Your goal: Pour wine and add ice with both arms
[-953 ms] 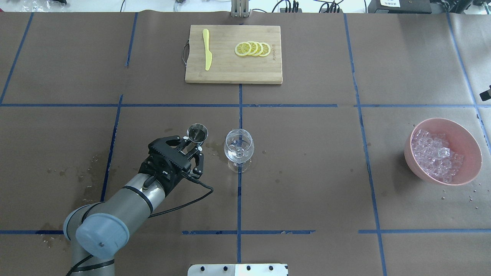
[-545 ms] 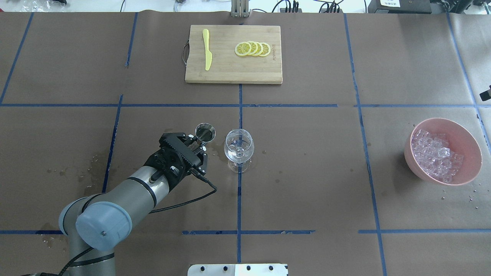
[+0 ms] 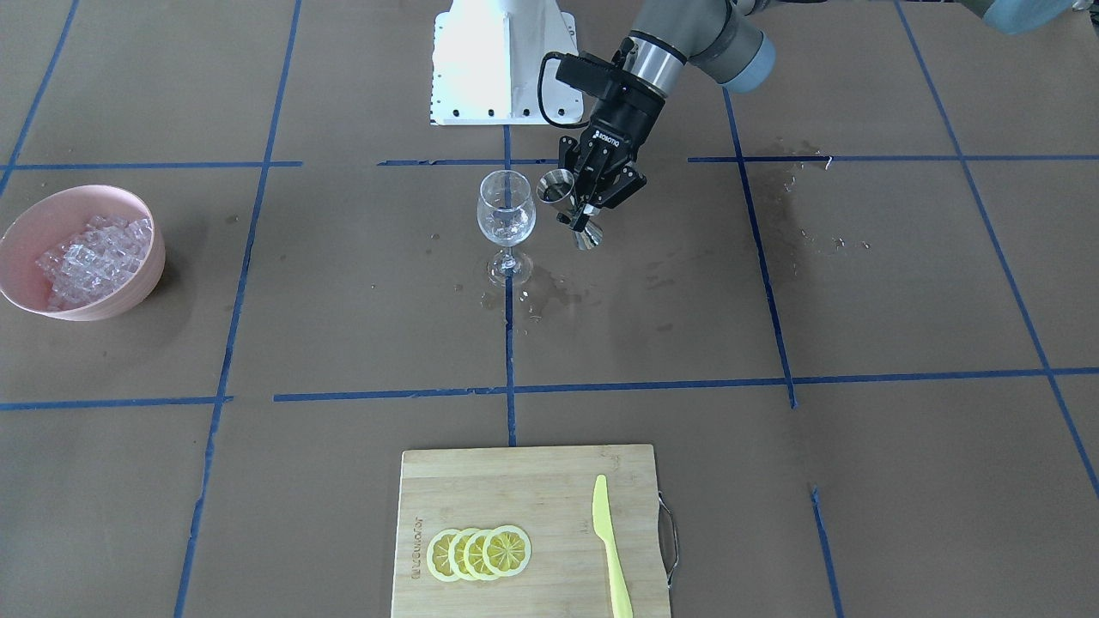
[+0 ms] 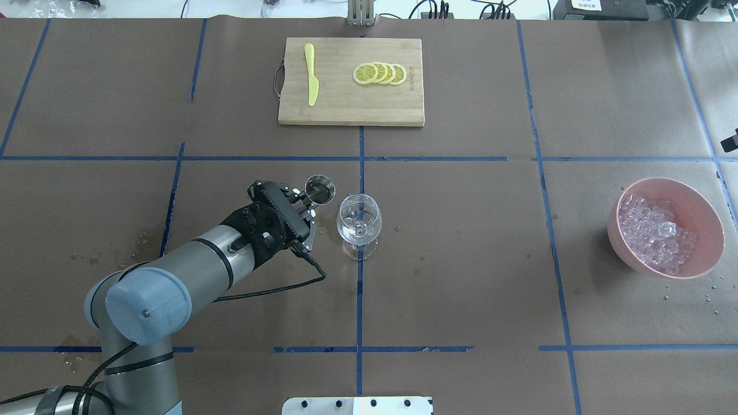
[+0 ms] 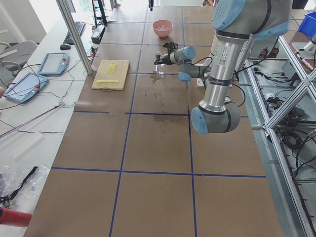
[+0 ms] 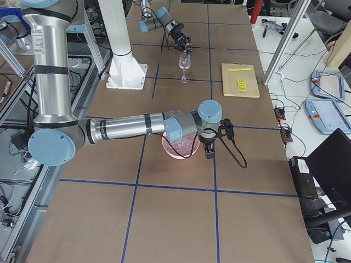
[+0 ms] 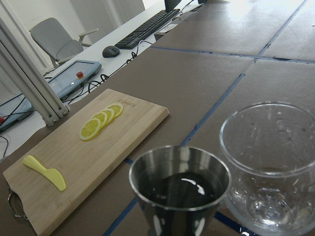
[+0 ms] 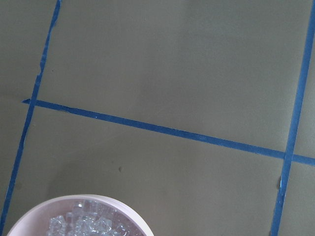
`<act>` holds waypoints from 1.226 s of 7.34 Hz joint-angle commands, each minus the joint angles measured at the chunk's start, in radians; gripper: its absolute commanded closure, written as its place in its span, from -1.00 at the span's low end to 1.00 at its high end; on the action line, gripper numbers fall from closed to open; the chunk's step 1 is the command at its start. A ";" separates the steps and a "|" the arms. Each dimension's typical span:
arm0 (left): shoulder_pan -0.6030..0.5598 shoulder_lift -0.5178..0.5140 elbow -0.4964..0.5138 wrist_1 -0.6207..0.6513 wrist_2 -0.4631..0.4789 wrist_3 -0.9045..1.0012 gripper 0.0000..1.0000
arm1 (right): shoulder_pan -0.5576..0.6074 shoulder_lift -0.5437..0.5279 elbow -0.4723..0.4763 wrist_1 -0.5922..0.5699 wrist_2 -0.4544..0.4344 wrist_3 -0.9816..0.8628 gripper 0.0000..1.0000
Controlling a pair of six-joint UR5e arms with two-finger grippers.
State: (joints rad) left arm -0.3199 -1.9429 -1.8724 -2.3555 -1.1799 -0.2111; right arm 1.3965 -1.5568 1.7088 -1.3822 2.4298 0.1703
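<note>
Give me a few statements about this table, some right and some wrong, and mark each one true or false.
1. The left claw grips a steel jigger. True.
2. The ice cubes sit in the wine glass. False: they are heaped in the pink bowl.
3. A yellow knife lies on the cutting board. True.
4. The lemon slices lie on the bare table. False: they are on the cutting board.

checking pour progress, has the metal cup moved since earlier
Yes: the metal cup, held by the left gripper, has shifted right, closer to the wine glass.
</note>
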 commanded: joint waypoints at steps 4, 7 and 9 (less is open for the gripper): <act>-0.036 -0.045 -0.062 0.186 -0.069 0.181 1.00 | -0.001 -0.005 0.000 0.000 0.002 0.000 -1.00; -0.034 -0.054 -0.065 0.240 -0.066 0.257 1.00 | -0.001 -0.008 0.000 0.000 0.002 0.000 -1.00; -0.036 -0.114 -0.068 0.355 -0.061 0.317 1.00 | -0.001 -0.008 0.002 0.000 0.002 0.000 -1.00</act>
State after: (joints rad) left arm -0.3549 -2.0258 -1.9391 -2.0670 -1.2440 0.0702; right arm 1.3959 -1.5645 1.7093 -1.3821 2.4314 0.1703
